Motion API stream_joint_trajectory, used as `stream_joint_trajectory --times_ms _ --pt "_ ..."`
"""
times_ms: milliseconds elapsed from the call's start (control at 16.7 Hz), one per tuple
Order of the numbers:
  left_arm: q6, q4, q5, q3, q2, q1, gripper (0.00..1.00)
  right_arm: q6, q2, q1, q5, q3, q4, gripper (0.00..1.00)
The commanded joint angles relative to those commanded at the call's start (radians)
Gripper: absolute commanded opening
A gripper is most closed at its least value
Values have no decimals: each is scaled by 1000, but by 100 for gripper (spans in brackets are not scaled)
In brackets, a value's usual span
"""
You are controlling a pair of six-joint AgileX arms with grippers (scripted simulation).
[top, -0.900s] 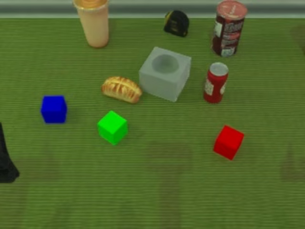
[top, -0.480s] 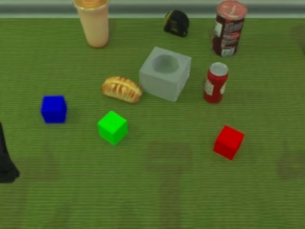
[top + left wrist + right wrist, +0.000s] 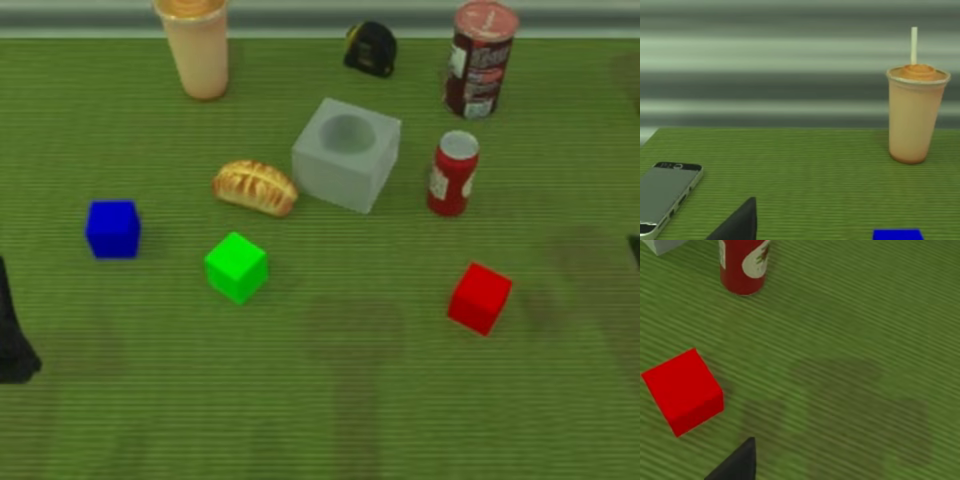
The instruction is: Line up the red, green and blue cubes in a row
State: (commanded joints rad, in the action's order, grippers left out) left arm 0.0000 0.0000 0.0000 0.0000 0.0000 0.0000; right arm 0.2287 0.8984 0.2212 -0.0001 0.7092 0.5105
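No legible writing on soda can (image 3: 452,174)

Orange drink cup (image 3: 916,119) with straw, phone (image 3: 666,194) — blue cube (image 3: 897,234) edge

The table (image 3: 330,400) wears a green mat with fine ribbed stripes. One cube (image 3: 112,228) is deep blue, another (image 3: 236,266) bright green, the third (image 3: 480,297) bright red. At twelve o'clock of the green cube lies a golden-brown bread roll (image 3: 255,187). The hollowed block (image 3: 346,153) is pale grey, the soda can (image 3: 453,173) red with white markings, the cup (image 3: 196,45) peach-orange.
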Motion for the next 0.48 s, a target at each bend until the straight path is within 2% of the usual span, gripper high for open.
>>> stream_joint_trajectory --times_ms 480 --pt "0 0 0 0 0 0 100 186 757 178 1 561 427 100"
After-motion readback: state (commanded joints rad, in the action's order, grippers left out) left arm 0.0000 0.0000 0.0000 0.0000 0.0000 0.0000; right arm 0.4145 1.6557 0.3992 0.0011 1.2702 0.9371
